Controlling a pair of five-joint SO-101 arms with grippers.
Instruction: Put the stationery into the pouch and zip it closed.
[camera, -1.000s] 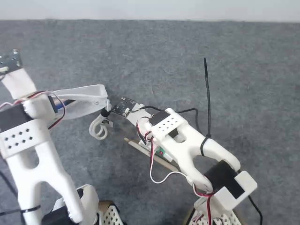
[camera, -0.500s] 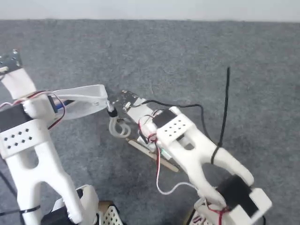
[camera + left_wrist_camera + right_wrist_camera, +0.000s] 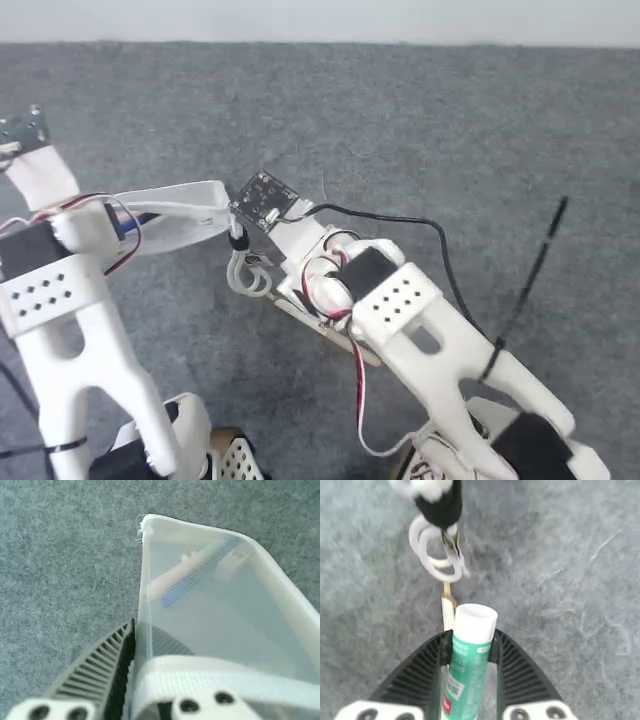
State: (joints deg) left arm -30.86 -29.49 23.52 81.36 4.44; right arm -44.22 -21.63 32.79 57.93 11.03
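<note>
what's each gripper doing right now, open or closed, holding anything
Left gripper: closed, holding the pouch by its edge.
Right gripper: closed, holding a glue stick.

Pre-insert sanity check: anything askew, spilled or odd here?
Nothing damaged or spilled. A wooden pencil lies loose on the mat under the right gripper, which grips a glue stick. The left gripper clamps the pouch.

High camera looks down; 2 wrist cameras sit close above the carpet [image 3: 450,120].
</note>
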